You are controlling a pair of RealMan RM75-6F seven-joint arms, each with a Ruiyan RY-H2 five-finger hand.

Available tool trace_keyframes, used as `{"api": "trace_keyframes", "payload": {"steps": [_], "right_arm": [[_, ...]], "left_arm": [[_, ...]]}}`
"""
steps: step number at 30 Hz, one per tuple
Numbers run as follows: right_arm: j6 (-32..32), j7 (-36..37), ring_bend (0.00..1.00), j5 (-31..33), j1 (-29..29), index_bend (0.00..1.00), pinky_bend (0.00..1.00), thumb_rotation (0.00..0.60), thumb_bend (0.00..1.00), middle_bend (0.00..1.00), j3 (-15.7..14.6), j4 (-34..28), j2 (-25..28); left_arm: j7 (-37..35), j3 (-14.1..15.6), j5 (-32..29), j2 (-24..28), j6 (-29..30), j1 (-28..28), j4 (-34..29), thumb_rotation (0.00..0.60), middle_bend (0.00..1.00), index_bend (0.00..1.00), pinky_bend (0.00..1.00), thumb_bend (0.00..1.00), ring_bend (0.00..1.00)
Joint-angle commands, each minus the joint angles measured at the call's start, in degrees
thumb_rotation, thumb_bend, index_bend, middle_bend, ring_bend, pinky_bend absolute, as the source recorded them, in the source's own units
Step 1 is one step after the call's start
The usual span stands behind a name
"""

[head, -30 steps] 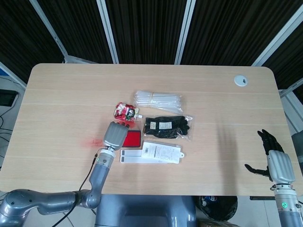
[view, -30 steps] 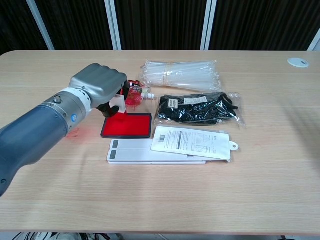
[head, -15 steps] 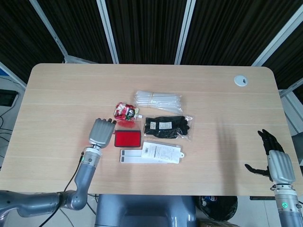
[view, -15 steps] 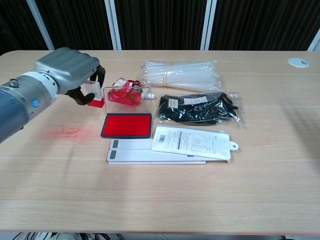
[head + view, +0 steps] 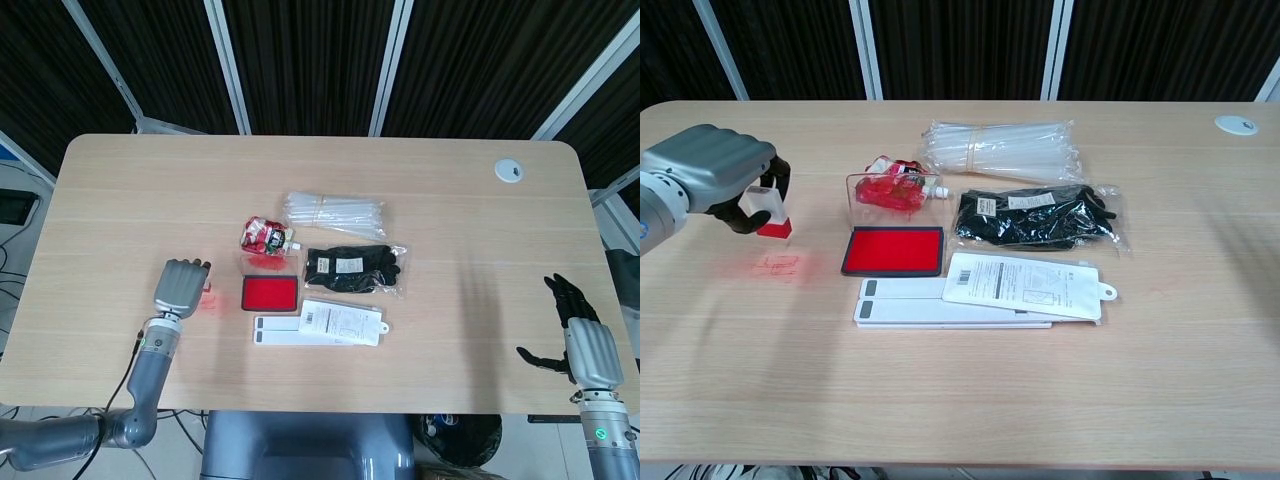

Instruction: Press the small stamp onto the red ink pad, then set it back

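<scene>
Dark slatted panels back a light wooden table point(image 5: 970, 400). Left hand point(image 5: 715, 175) is curled around the small stamp point(image 5: 768, 212), whose red base hangs just above the tabletop, well to the left of the red ink pad point(image 5: 894, 250). A faint red imprint point(image 5: 775, 266) lies on the wood just in front of the stamp. The pad sits uncovered, with its clear lid point(image 5: 890, 192) standing behind it. Right hand point(image 5: 585, 345) is spread and holds nothing, near the right table edge.

Status, as judged: the stamp is away from the pad and low over the table, which suggests the inking step is complete. Remaining: set the stamp down and release it.
</scene>
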Motion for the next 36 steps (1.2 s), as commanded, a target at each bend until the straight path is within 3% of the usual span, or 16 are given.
{"api": "trace_keyframes", "payload": {"steps": [1,36], "right_arm": [[0.00,0.05,0.00,0.05,-0.02,0.00,0.16,0.600,0.08,0.00,0.02,0.00,0.02],[-0.18,0.35,0.00,0.33,-0.05,0.00,0.16,0.600,0.08,0.00,0.11,-0.32,0.17]], "left_arm": [[-0.22,0.46,0.08,-0.32,-0.52,0.23,0.84,0.600,0.69,0.69,0.60,0.50,0.52],[-0.89,1.21,1.72,-4.60,-2.23,1.47,6.66,0.600,0.63,0.62,0.58,0.43,0.48]]}}
